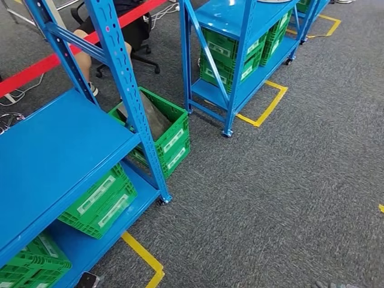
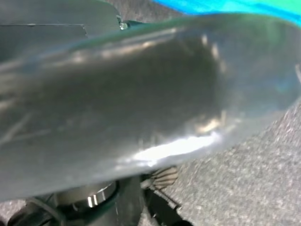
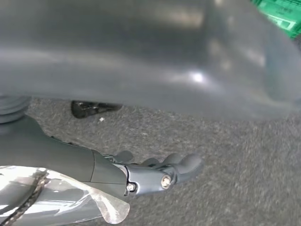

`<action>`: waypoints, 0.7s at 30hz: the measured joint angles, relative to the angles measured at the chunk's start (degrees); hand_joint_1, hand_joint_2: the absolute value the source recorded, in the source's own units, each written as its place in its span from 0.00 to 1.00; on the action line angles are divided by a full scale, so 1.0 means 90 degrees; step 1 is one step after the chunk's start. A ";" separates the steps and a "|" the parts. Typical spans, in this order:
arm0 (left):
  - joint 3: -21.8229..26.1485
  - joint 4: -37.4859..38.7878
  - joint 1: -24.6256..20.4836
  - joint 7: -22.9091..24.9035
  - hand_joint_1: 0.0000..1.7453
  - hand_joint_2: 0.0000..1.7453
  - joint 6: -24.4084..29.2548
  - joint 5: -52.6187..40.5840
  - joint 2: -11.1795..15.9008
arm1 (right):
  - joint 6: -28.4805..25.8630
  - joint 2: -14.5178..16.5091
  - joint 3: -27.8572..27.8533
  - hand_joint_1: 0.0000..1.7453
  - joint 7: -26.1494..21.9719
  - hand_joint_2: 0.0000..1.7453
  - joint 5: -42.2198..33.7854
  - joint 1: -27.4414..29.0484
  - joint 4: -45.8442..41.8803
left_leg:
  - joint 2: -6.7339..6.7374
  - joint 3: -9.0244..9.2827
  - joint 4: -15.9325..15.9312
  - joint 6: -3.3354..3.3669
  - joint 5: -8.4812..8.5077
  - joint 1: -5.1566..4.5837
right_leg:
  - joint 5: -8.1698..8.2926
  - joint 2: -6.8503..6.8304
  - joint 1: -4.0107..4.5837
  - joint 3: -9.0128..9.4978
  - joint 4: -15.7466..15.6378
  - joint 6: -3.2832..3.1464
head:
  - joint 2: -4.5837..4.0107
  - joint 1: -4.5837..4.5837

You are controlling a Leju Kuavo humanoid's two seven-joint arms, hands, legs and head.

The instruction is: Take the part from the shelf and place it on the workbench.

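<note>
A flat grey-brown part point(image 1: 153, 115) lies tilted in an open green crate point(image 1: 174, 141) just behind the near blue shelf's front post point(image 1: 131, 99). My right hand point(image 3: 167, 172) hangs low over the grey carpet. Its dark fingers point(image 3: 186, 164) are stretched out and hold nothing. In the left wrist view a broad shiny grey surface point(image 2: 142, 103) sits very close to the camera and hides my left hand, so I cannot tell whether it grips anything.
The near blue shelf point(image 1: 59, 150) has green crates point(image 1: 102, 201) on its bottom level. A second blue shelf point(image 1: 235, 54) with crates stands further back. Yellow tape point(image 1: 267, 108) marks the carpet. A person sits on a black chair point(image 1: 135, 42) behind red tape point(image 1: 41, 66).
</note>
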 joint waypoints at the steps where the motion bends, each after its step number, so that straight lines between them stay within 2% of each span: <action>1: -0.0028 0.0001 -0.0014 -0.0002 0.00 0.00 0.0013 0.0002 0.0025 | -0.0011 -0.0011 0.0030 0.00 -0.0003 0.00 -0.0013 0.0002 0.0007 | 0.0165 -0.0313 0.0377 -0.0008 -0.0080 -0.0018 | -0.0052 -0.0074 -0.0001 0.0151 -0.0091 -0.0020 | 0.0000 -0.0007; 2: -0.0051 0.0001 -0.0022 -0.0003 0.00 0.00 0.0025 0.0003 0.0045 | -0.0025 -0.0018 0.0052 0.00 -0.0006 0.00 -0.0025 0.0001 0.0013 | 0.0246 -0.0584 0.0610 -0.0025 -0.0310 -0.0030 | -0.0110 -0.0143 0.0001 0.0293 -0.0161 -0.0033 | 0.0000 -0.0013; 3: -0.0074 0.0001 -0.0024 -0.0003 0.00 0.00 0.0042 0.0005 0.0063 | -0.0041 -0.0027 0.0075 0.00 -0.0009 0.00 -0.0040 -0.0002 0.0019 | 0.0280 -0.0793 0.0700 -0.0049 -0.0580 -0.0035 | -0.0177 -0.0211 0.0002 0.0430 -0.0208 -0.0040 | 0.0000 -0.0013; 4: -0.0102 0.0001 -0.0024 -0.0003 0.00 0.00 0.0057 0.0007 0.0079 | -0.0062 -0.0039 0.0103 0.00 -0.0015 0.00 -0.0058 -0.0007 0.0021 | 0.0296 -0.0922 0.0647 -0.0071 -0.0754 -0.0033 | -0.0251 -0.0275 0.0002 0.0558 -0.0235 -0.0047 | 0.0000 -0.0014; 5: -0.0131 0.0001 -0.0024 -0.0004 0.00 0.00 0.0073 0.0012 0.0096 | -0.0086 -0.0055 0.0134 0.00 -0.0022 0.00 -0.0081 -0.0011 0.0021 | 0.0315 -0.0985 0.0479 -0.0089 -0.0733 -0.0029 | -0.0330 -0.0337 0.0000 0.0675 -0.0245 -0.0047 | 0.0000 -0.0014; 6: -0.0163 0.0001 -0.0025 -0.0004 0.00 0.00 0.0090 0.0027 0.0117 | -0.0115 -0.0073 0.0170 0.00 -0.0030 0.00 -0.0111 -0.0013 0.0021 | 0.0361 -0.0991 0.0194 -0.0101 -0.0482 -0.0024 | -0.0407 -0.0401 -0.0003 0.0779 -0.0248 -0.0042 | 0.0000 -0.0015; 7: -0.0196 0.0001 -0.0025 -0.0005 0.00 0.00 0.0103 0.0051 0.0139 | -0.0146 -0.0094 0.0206 0.00 -0.0040 0.00 -0.0144 -0.0013 0.0021 | 0.0480 -0.0961 -0.0167 -0.0104 -0.0065 -0.0021 | -0.0480 -0.0462 -0.0002 0.0860 -0.0249 -0.0026 | 0.0000 -0.0015; 8: -0.0229 0.0001 -0.0033 -0.0008 0.00 0.00 0.0119 0.0087 0.0160 | -0.0176 -0.0118 0.0238 0.00 -0.0050 0.00 -0.0175 -0.0013 0.0023 | 0.0627 -0.0945 -0.0481 -0.0095 0.0274 -0.0029 | -0.0548 -0.0515 0.0007 0.0942 -0.0233 0.0003 | 0.0000 -0.0019; 9: -0.0265 0.0000 -0.0044 -0.0014 0.00 0.00 0.0132 0.0121 0.0181 | -0.0205 -0.0146 0.0269 0.00 -0.0062 0.00 -0.0204 -0.0014 0.0024 | 0.0749 -0.0945 -0.0704 -0.0073 0.0544 -0.0040 | -0.0606 -0.0571 0.0023 0.0996 -0.0218 0.0042 | 0.0000 -0.0021; 10: -0.0299 -0.0001 -0.0055 -0.0020 0.00 0.00 0.0143 0.0148 0.0197 | -0.0228 -0.0177 0.0297 0.00 -0.0072 0.00 -0.0229 -0.0014 0.0026 | 0.0821 -0.0963 -0.0808 -0.0041 0.0681 -0.0054 | -0.0654 -0.0628 0.0040 0.1029 -0.0205 0.0087 | 0.0000 -0.0024; 13: -0.0363 -0.0002 -0.0070 -0.0032 0.00 0.00 0.0167 0.0186 0.0231 | -0.0265 -0.0247 0.0358 0.00 -0.0086 0.00 -0.0275 -0.0026 0.0028 | 0.0665 -0.1007 -0.0831 0.0055 0.0759 -0.0071 | -0.0728 -0.0795 0.0045 0.1097 -0.0212 0.0186 | 0.0000 -0.0032; 17: -0.0380 -0.0003 -0.0071 -0.0034 0.00 0.00 0.0172 0.0189 0.0244 | -0.0277 -0.0257 0.0371 0.00 -0.0087 0.00 -0.0285 -0.0034 0.0029 | 0.0611 -0.1010 -0.0855 0.0089 0.0782 -0.0062 | -0.0749 -0.0812 0.0031 0.1117 -0.0208 0.0211 | 0.0000 -0.0031; 19: -0.0392 -0.0004 -0.0074 -0.0036 0.00 0.00 0.0175 0.0189 0.0250 | -0.0281 -0.0268 0.0393 0.00 -0.0089 0.00 -0.0296 -0.0036 0.0029 | 0.0573 -0.1015 -0.0863 0.0110 0.0796 -0.0051 | -0.0875 -0.0590 0.0014 0.1075 -0.0128 0.0236 | 0.0000 -0.0030; 21: -0.0428 -0.0007 -0.0097 -0.0041 0.00 0.00 0.0183 0.0191 0.0268 | -0.0299 -0.0303 0.0445 0.00 -0.0093 0.00 -0.0316 -0.0035 0.0040 | 0.0381 -0.1073 -0.0867 0.0163 0.0837 -0.0053 | -0.1378 -0.0231 0.0000 0.0747 0.0681 0.0252 | 0.0000 -0.0030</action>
